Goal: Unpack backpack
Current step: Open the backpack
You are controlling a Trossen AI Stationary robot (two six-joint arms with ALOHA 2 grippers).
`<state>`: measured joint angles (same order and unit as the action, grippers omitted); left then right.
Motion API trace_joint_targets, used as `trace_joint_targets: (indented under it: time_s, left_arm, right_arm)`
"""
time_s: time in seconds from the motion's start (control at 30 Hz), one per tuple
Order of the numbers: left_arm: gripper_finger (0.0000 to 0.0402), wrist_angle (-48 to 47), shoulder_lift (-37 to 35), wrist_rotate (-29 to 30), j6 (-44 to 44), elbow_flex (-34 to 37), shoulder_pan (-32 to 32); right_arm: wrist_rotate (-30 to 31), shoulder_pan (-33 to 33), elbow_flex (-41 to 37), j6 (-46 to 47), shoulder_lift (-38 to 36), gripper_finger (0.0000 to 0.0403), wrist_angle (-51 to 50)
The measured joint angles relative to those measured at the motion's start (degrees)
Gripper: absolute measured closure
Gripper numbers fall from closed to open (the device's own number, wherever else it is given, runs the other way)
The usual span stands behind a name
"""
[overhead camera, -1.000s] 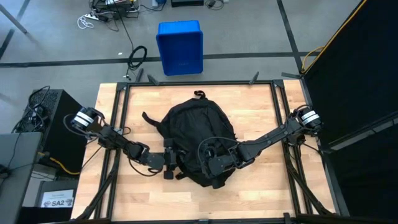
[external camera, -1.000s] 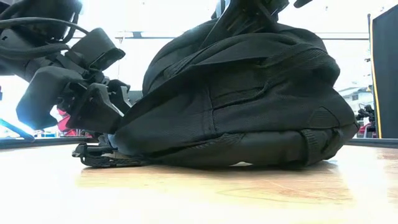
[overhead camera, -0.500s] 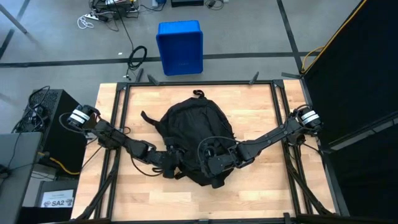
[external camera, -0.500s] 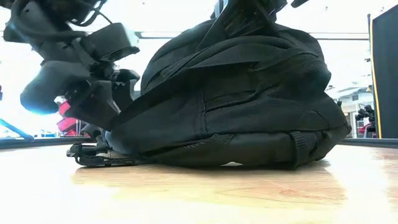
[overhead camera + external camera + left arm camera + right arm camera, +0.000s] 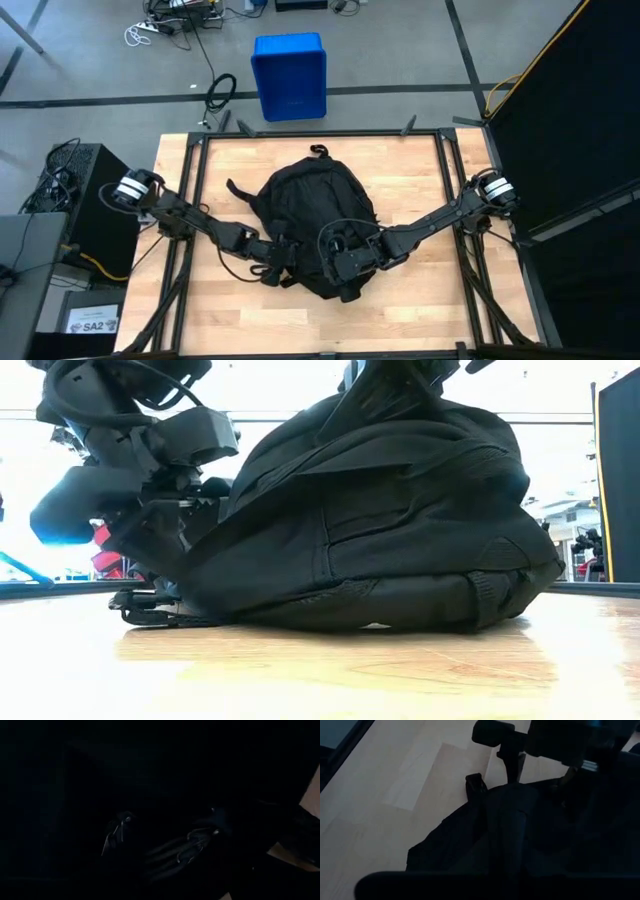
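Note:
The black backpack lies in the middle of the table, its top loop toward the far edge and its bulging side resting on the wood. My left gripper is at the pack's near-left side, its fingers spread apart in the dark wrist view amid black fabric. My right gripper sits shut on top of the pack's near part. In the low view it comes down onto the pack's highest point. My left gripper pokes slanting down from the table's left into the pack's side folds. I cannot tell whether its fingers hold anything there. My right gripper is shut on a ridge of the pack's upper fabric, coming slanting down from the table's right. Its own fingers hide the place of contact. The fabric rises to a peak under it, and the pack's underside stays on the table.
A strap with a buckle lies flat on the wood at the pack's near-left corner, under my left gripper. Another strap trails off the pack's left side. Black frame rails border the table. A blue bin stands on the floor beyond the far edge.
My left gripper has turned about its wrist, with its fingers still at the pack's left side. The pack's near face has shifted slightly to the left in the low view.

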<state>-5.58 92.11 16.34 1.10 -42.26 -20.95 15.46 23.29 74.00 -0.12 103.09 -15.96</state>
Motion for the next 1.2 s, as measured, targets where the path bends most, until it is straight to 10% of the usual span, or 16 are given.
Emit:
trace_joint_targets:
  time_s: [0.2, 0.53, 0.9, 1.2]
  left_arm:
    - [0.0219, -1.05, 0.09, -0.77, 0.7, 0.0, -0.02]
    - [0.0389, -3.52, 0.22, -0.83, 2.51, -1.25, -0.09]
    - [0.0401, -30.22, 0.11, 12.04, 2.78, -16.7, -4.98]
    - [0.0401, -33.1, 0.11, 16.34, 2.43, -21.39, -8.38]
  right_arm:
    - [0.0, -0.17, 0.0, 0.23, 0.0, 0.0392, 0.08]
    - [0.27, -0.22, 0.0, 0.04, 0.0, 0.0396, 0.0]
    - [6.82, -1.56, 0.02, 4.63, -0.06, 0.0397, -2.15]
    - [8.02, -3.32, -0.02, 6.74, -0.11, 0.0399, -2.29]
